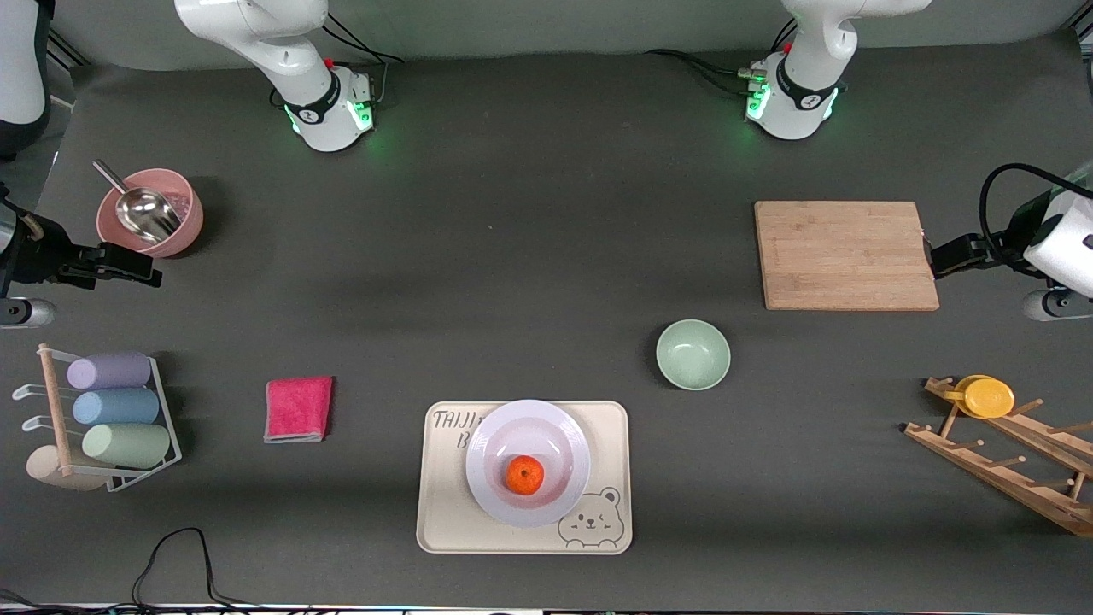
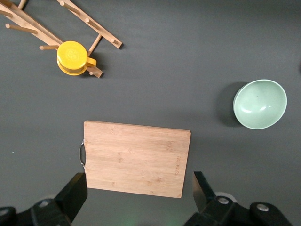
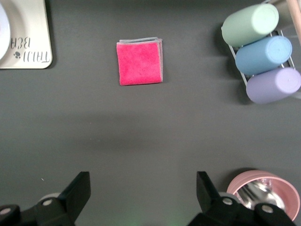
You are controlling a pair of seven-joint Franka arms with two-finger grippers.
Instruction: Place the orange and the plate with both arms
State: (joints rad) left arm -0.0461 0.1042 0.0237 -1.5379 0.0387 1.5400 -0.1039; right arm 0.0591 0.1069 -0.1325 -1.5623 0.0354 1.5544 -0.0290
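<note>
- Two pincers are mine, and both hang spread wide with nothing between the fingers.
- Left pincer point(image 2: 136, 195): it waits up in the air over the edge of the wooden cutting board point(image 2: 136, 157) at the left arm's end of the worktop point(image 1: 512, 256); in the front view it shows at the picture's edge point(image 1: 948, 256), just beside the board point(image 1: 845, 254).
- Out from that pincer, the left wrist view shows the pale-green bowl point(image 2: 260, 103) standing apart from the board, and the yellow cup point(image 2: 73, 57) resting on the wooden peg rack point(image 2: 89, 26).
- Right pincer point(image 3: 143, 193): it hovers over bare worktop at the right arm's end, near the pink bowl point(image 3: 263, 195) that holds a metal scoop point(image 1: 145, 209); in the front view it sits just beside that bowl point(image 1: 128, 272).
- Farther out from it lie the folded pink cloth point(image 3: 139, 62) and the wire rack point(image 1: 166, 418) with four pastel cups lying on their sides: beige, green point(image 3: 249, 23), blue point(image 3: 263, 54) and lilac point(image 3: 273, 84).
- The plate point(image 1: 528, 462) rests on the beige bear tray point(image 1: 523, 477), in the middle of the worktop's length and nearer to the front camera than the green bowl.
- The orange point(image 1: 523, 475) sits in the hollow of the plate, well apart from both pincers.
</note>
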